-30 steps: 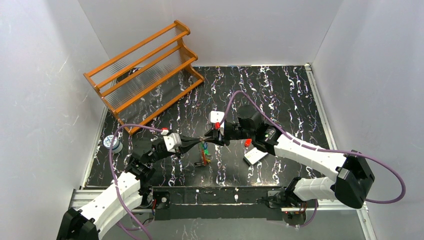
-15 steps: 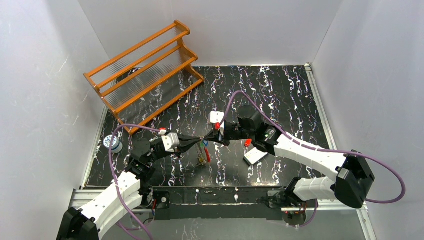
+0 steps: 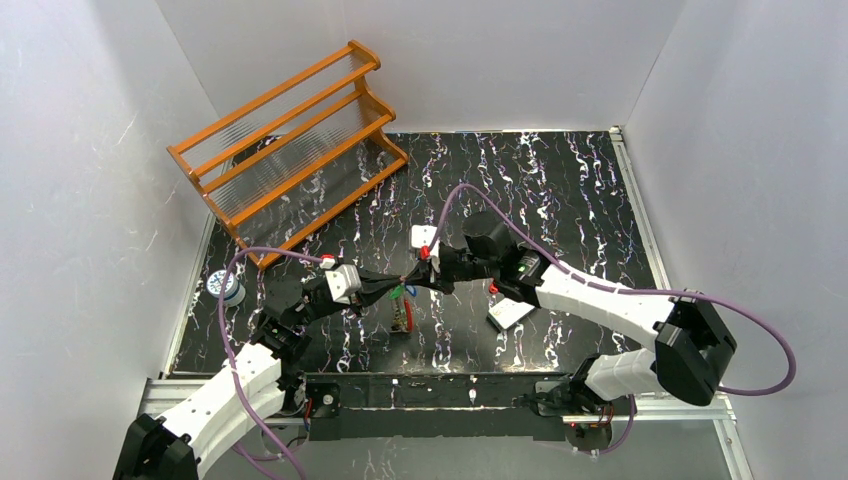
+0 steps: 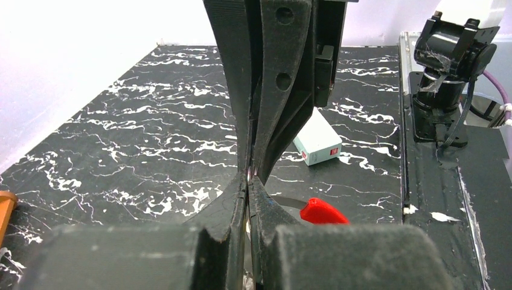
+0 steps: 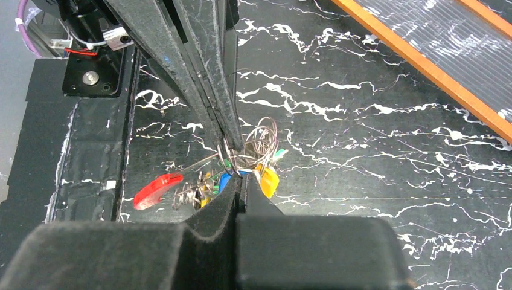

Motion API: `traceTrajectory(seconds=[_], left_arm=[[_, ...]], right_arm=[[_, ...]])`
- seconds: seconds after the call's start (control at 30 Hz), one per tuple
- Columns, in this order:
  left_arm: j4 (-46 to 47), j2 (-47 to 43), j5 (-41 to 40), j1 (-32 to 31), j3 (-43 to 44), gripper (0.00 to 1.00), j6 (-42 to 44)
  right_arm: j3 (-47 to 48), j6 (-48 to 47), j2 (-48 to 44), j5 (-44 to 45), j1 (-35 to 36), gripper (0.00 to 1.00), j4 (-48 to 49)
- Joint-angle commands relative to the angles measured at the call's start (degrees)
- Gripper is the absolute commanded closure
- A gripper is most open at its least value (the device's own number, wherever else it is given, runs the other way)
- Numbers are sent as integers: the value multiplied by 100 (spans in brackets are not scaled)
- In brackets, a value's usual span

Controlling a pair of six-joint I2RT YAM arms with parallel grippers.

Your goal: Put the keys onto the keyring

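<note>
Evidently mid-threading: keyring [image 5: 264,138] pinched above bench [image 3: 560,200] by left hand [image 4: 248,188] and right hand [image 5: 241,186], both clenched on it, tip to tip. Keys [image 5: 267,180] bunched beneath; red key [image 5: 158,188] off to one side, attachment unclear. Next, likely: spread coil, feed key's hole on.

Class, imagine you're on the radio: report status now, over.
Left hand, right hand shut tip to tip on keyring. Keys bunched beside it. White box well clear.

high rear view over table [image 3: 560,170], two close wrist views facing each other
</note>
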Motion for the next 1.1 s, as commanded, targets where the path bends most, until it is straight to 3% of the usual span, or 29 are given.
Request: traceTrajectory(seconds=[0.0, 0.07, 0.13, 0.17, 0.27, 0.4, 0.57, 0.77, 1.07], left_arm=[[461, -117, 127, -30, 109, 100, 10], [460, -119, 126, -33, 96, 100, 5], [459, -110, 118, -28, 85, 100, 10], [458, -115, 120, -28, 83, 100, 6], [458, -95, 126, -28, 74, 100, 4], [458, -76, 143, -30, 82, 100, 5], [459, -59, 157, -28, 100, 100, -3], [459, -52, 177, -28, 100, 100, -29], [458, -46, 206, -29, 126, 100, -47]], right_arm=[[258, -22, 186, 175, 18, 99, -123], [259, -38, 136, 214, 16, 98, -108], [209, -67, 31, 220, 14, 83, -38], [179, -78, -20, 215, 14, 71, 22], [-4, -88, -203, 177, 10, 56, 267], [-212, -88, -384, 22, 16, 49, 658], [-260, -88, -426, -231, 16, 51, 857], [-292, -70, -418, -275, 18, 61, 1076], [-226, -80, -289, -366, 16, 98, 1054]])
